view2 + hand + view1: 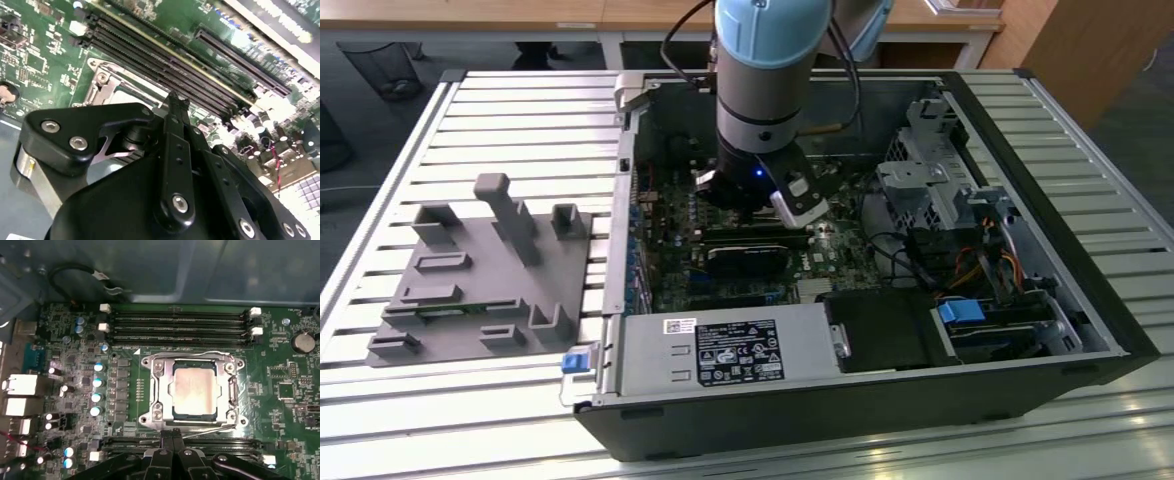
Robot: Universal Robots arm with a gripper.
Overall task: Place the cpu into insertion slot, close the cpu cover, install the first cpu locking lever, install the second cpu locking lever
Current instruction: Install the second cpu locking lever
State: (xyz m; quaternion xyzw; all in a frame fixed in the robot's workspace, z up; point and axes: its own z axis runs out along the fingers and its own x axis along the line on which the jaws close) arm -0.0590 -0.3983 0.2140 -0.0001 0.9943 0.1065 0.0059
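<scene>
Arm is down inside the open computer case (854, 330), which lies on a slatted metal bench (507, 110). In the exterior view the hand (750, 208) sits low over the green circuit board (720, 290), about mid-case.

First wrist view: cpu (194, 391) is seated in the socket (193, 390), tan metal face up. The cover (161, 390) is down flat around it, chip showing through the square window. A thin locking lever (210, 430) lies along the socket edge nearest the hand; another wire lever (190, 354) runs along the far edge by the memory slots (180, 322). Can't tell if either one is latched.

Hand (172, 447) is right at that near edge of the socket, fingertips pressed together, nothing between them. Second wrist view agrees: the fingers (176, 107) meet at a point just over the board, socket corner (107, 85) beside them.

Grey plastic fixture block (480, 275) sits on the bench to the exterior view's left, close beside the case.
</scene>
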